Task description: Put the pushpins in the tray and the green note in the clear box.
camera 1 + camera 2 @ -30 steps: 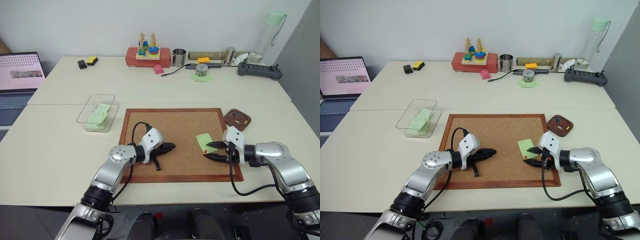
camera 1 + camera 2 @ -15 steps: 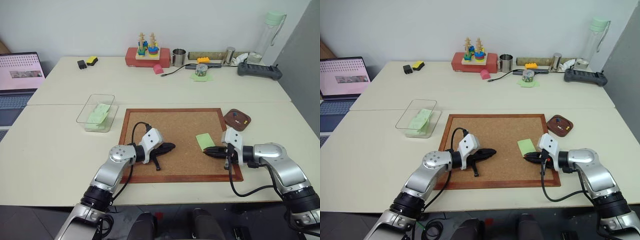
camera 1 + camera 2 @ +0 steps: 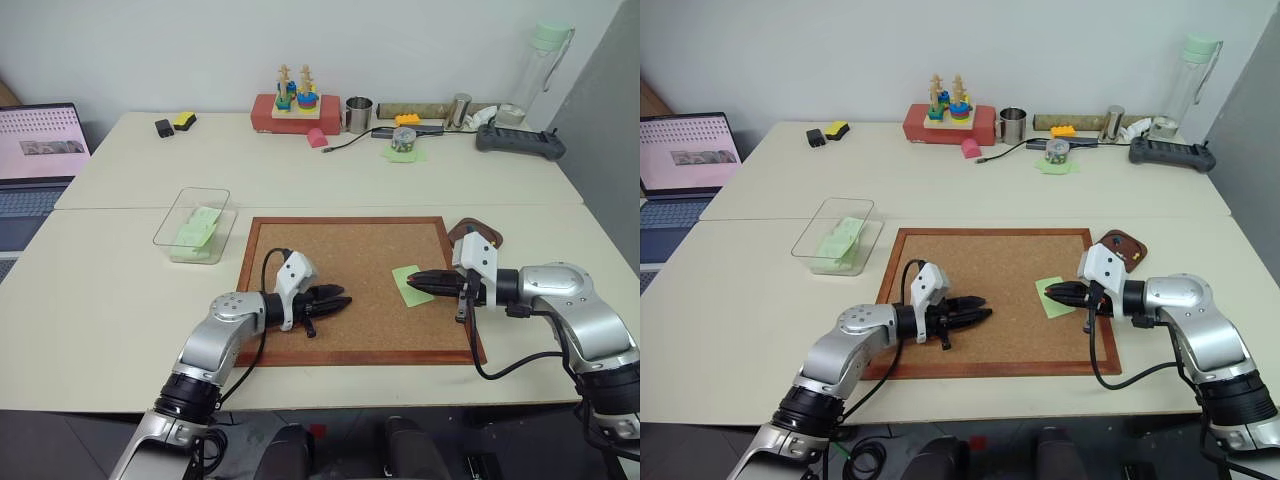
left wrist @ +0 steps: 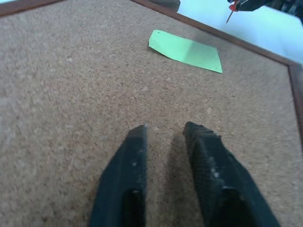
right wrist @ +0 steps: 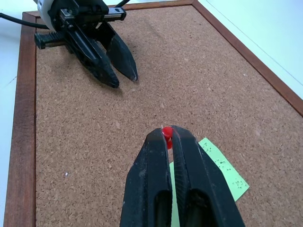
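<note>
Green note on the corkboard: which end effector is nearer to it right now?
Right. The right end effector, shut on the red pushpin, hangs at the green note's edge; the left end effector sits farther across the corkboard.

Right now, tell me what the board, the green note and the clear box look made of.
Board: cork, speckled grainy tan face, in a glossy reddish wood frame.
Green note: thin matte paper, one corner lifting.
Clear box: probably plastic, see-through walls with rounded corners.
</note>
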Controlling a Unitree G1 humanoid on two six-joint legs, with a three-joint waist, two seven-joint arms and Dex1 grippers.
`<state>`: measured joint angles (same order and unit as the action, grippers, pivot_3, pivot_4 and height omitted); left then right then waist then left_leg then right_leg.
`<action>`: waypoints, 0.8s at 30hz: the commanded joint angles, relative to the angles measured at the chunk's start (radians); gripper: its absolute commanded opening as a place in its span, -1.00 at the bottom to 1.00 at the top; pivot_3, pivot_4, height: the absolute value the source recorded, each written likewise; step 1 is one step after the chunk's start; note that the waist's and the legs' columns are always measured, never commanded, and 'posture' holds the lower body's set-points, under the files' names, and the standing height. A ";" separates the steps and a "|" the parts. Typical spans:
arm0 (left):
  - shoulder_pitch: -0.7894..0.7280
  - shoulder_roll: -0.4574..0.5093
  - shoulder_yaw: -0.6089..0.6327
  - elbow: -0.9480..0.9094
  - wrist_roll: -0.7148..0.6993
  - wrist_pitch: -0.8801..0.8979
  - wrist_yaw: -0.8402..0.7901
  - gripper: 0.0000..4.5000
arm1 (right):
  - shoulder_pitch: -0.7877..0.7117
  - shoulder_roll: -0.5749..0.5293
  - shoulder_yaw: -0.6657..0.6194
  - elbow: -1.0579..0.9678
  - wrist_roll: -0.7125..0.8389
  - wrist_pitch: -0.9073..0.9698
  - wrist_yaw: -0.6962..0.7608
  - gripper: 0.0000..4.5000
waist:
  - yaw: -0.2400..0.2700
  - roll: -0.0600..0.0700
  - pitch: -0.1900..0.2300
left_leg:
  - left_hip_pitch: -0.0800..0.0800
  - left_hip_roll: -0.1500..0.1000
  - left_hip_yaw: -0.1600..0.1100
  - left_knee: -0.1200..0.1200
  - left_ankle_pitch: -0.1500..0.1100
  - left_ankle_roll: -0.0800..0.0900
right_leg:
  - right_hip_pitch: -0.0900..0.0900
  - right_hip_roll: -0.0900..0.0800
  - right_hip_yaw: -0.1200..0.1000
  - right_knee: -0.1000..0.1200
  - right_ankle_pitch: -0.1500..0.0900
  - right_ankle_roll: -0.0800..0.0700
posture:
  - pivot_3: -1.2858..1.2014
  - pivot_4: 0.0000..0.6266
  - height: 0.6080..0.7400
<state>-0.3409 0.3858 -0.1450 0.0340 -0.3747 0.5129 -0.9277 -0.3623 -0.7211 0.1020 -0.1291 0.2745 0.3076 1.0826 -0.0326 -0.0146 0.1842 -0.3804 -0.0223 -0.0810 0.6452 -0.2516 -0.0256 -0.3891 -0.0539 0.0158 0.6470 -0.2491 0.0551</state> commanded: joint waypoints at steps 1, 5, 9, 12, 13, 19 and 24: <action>0.016 0.008 0.061 -0.089 -0.106 0.118 0.001 0.05 | -0.019 -0.009 -0.001 -0.028 -0.030 -0.059 -0.004 -1.00 | 0.001 0.000 0.000 | 0.000 0.000 0.000 0.000 0.000 0.000 | 0.000 0.000 0.000 0.000 0.000 0.000 | 0.03 -0.52 1.00; 0.034 0.009 0.077 -0.123 -0.132 0.154 0.020 0.38 | -0.011 -0.009 -0.011 -0.025 -0.023 -0.058 -0.001 -1.00 | 0.004 -0.001 0.000 | -0.001 0.000 0.000 0.000 0.000 0.000 | 0.000 0.000 0.000 0.000 0.000 -0.001 | 0.03 -0.52 1.00; 0.048 0.012 0.072 -0.152 -0.141 0.168 0.028 0.72 | -0.013 -0.015 -0.019 -0.017 -0.020 -0.059 0.001 -1.00 | 0.004 -0.001 0.000 | 0.000 0.000 0.000 0.000 0.000 0.000 | 0.000 -0.001 0.000 -0.001 0.002 -0.003 | 0.03 -0.52 1.00; 0.053 0.004 0.070 -0.173 -0.134 0.162 0.046 0.97 | -0.016 -0.023 -0.028 -0.005 -0.021 -0.061 0.001 -1.00 | 0.004 -0.001 0.001 | 0.000 0.000 0.000 0.000 0.000 0.000 | 0.000 -0.001 0.000 -0.001 0.002 -0.003 | 0.03 -0.52 1.00; 0.049 -0.004 0.071 -0.177 -0.133 0.159 0.056 0.99 | -0.016 -0.025 -0.031 -0.001 -0.021 -0.063 0.001 -1.00 | 0.004 -0.001 0.001 | -0.001 0.000 0.000 0.000 0.000 0.000 | 0.000 -0.001 0.000 -0.001 0.002 -0.003 | 0.03 -0.52 1.00; 0.011 -0.034 0.039 -0.212 -0.120 0.138 0.079 0.99 | -0.017 -0.060 -0.045 0.036 -0.057 -0.094 -0.018 -1.00 | 0.006 -0.001 0.001 | -0.001 0.000 0.000 0.000 0.000 0.000 | 0.000 -0.001 0.000 -0.001 0.002 -0.003 | 0.03 -0.52 1.00; -0.004 -0.016 -0.015 -0.233 -0.074 0.086 0.062 0.99 | -0.046 -0.060 -0.075 0.177 -0.145 -0.121 -0.157 -1.00 | 0.005 -0.002 0.001 | -0.001 -0.001 0.001 0.000 0.000 0.000 | 0.000 -0.001 0.000 -0.001 0.002 -0.003 | 0.03 -0.52 1.00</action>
<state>-0.3294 0.3604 -0.1342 -0.1556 -0.4683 0.6394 -0.8536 -0.3722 -0.7761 0.0785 -0.0143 0.1807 0.2134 1.0168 -0.0272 -0.0162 0.1851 -0.3813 -0.0229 -0.0796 0.6451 -0.2515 -0.0258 -0.3890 -0.0547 0.0162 0.6456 -0.2472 0.0519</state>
